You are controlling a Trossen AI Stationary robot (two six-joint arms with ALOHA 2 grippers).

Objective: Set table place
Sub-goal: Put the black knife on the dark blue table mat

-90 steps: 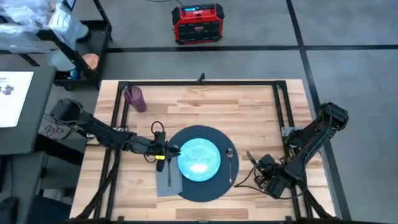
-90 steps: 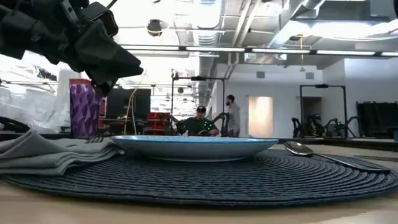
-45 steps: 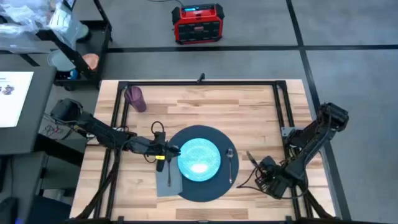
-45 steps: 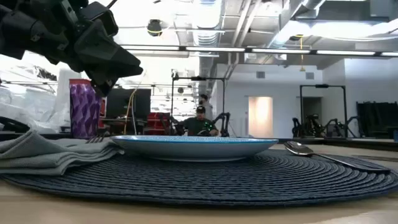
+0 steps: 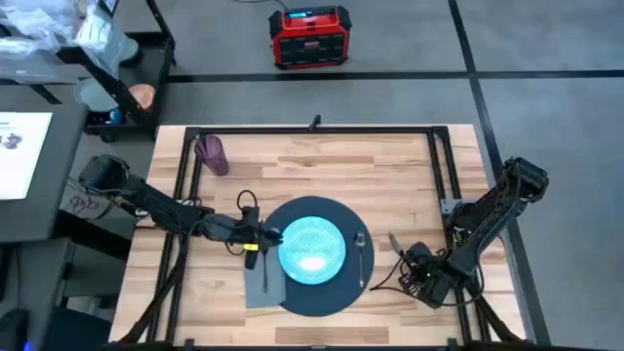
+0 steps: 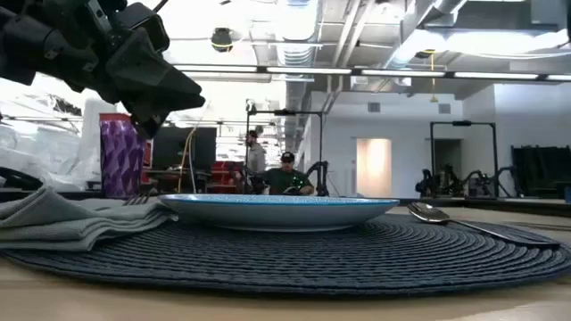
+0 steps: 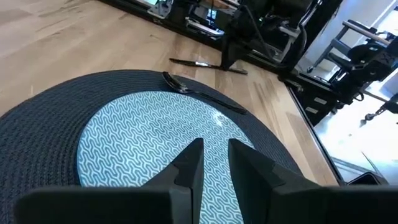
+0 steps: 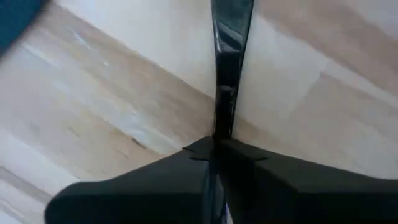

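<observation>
The round dark place mat (image 5: 327,297) lies on the wooden table (image 5: 322,171). On it rest a light blue plate (image 5: 312,249), a spoon (image 5: 362,255) to the plate's right, and a grey napkin (image 5: 261,285) with a fork (image 6: 134,201) at its left edge. My left gripper (image 5: 271,235) hovers just above the plate's left rim, its fingers (image 7: 189,168) a little apart with nothing between them. Right of the mat, my right gripper (image 5: 405,255) is shut on a dark knife (image 5: 394,242). My right gripper pinches one end of the knife (image 8: 222,127) between its two fingers. The rest of the knife (image 7: 205,64) runs out from the fingertips toward the table's far side, and the fingers point down across it. It stays level, low over the wood; whether it rests on the table I cannot tell.
A purple cup (image 5: 212,154) stands at the table's far left corner. The black rail frame (image 5: 439,166) runs along the table's edges. Bare wood stretches between the mat and the far rail. A red box (image 5: 309,36) sits on the floor beyond the table.
</observation>
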